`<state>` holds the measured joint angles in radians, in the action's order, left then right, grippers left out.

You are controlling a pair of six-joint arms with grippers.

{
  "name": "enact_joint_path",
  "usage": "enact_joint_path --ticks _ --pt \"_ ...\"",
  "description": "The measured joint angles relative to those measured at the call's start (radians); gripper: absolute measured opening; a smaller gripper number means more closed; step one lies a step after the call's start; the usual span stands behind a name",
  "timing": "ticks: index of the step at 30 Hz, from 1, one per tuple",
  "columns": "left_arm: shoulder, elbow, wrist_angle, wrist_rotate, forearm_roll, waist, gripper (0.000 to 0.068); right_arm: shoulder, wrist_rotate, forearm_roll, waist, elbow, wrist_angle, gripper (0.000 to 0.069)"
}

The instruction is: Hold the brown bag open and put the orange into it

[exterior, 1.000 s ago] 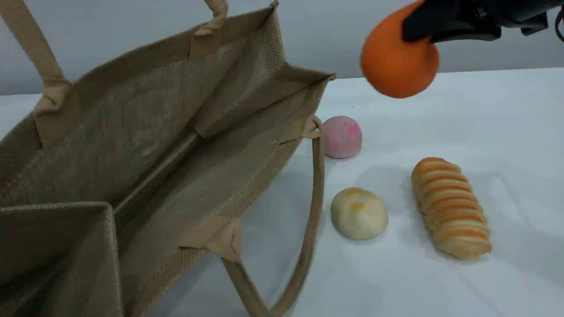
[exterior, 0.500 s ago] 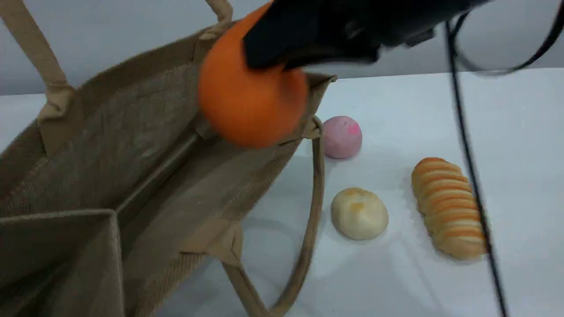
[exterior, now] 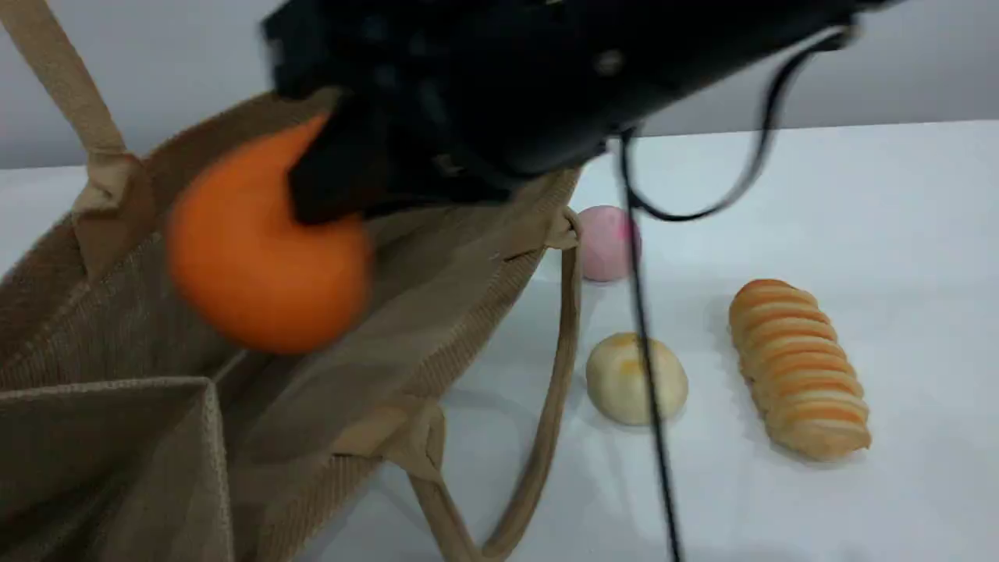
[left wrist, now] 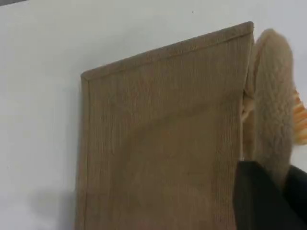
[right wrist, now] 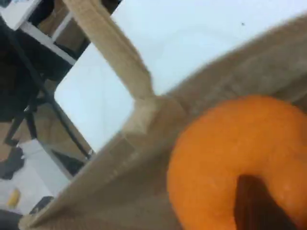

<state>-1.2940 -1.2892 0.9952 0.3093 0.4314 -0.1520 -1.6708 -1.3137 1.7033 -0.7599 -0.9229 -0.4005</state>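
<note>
The right end effector (exterior: 328, 195) is clamped on the orange (exterior: 265, 250) above the open bag (exterior: 117, 437). The left end effector (left wrist: 264, 201) is closed, its grip mostly cut off.

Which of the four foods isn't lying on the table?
The orange. The right tool holds it in the air over the open brown bag, while the other three foods rest on the table.

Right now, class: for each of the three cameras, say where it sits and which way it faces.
Scene view: fixed, slanting down across the table; the right arm reaches in from the top.
Left wrist view: on the left arm, facing the brown bag wall; a dark fingertip shows at bottom.
Right wrist view: on the right arm, facing the orange above the bag; its fingertip shows.
Shared: scene and right wrist views both show the orange.
</note>
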Motion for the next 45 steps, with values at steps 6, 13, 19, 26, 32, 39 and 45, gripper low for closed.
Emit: enact_joint_path --ticks 6,13,19,26,32,39,45 --pt "0.0 0.0 -0.002 0.0 0.012 0.0 0.0091 -0.117 -0.002 0.0 -0.032 -0.104 0.0 0.0032" --pt "0.0 0.0 0.0 0.006 0.013 0.0 0.0091 -0.244 -0.002 0.0 -0.059 -0.203 -0.018 0.0032" --pt "0.0 0.0 -0.001 0.019 0.018 0.0 0.0091 -0.27 -0.002 -0.013 -0.066 -0.218 0.0 0.0032" --pt "0.001 0.0 -0.001 0.019 0.035 0.0 0.0091 -0.27 -0.007 -0.029 -0.066 -0.222 0.096 0.0032" --pt "0.001 0.0 -0.001 0.047 0.07 0.0 0.0091 -0.272 -0.035 -0.029 -0.066 -0.222 0.108 0.0049" --pt "0.001 0.0 0.0 0.047 0.067 0.0 0.0091 -0.273 -0.066 -0.03 -0.066 -0.225 0.099 0.0242" --pt "0.001 0.0 -0.001 0.049 0.061 0.0 0.0091 -0.241 -0.069 -0.062 -0.067 -0.225 0.055 0.0449"
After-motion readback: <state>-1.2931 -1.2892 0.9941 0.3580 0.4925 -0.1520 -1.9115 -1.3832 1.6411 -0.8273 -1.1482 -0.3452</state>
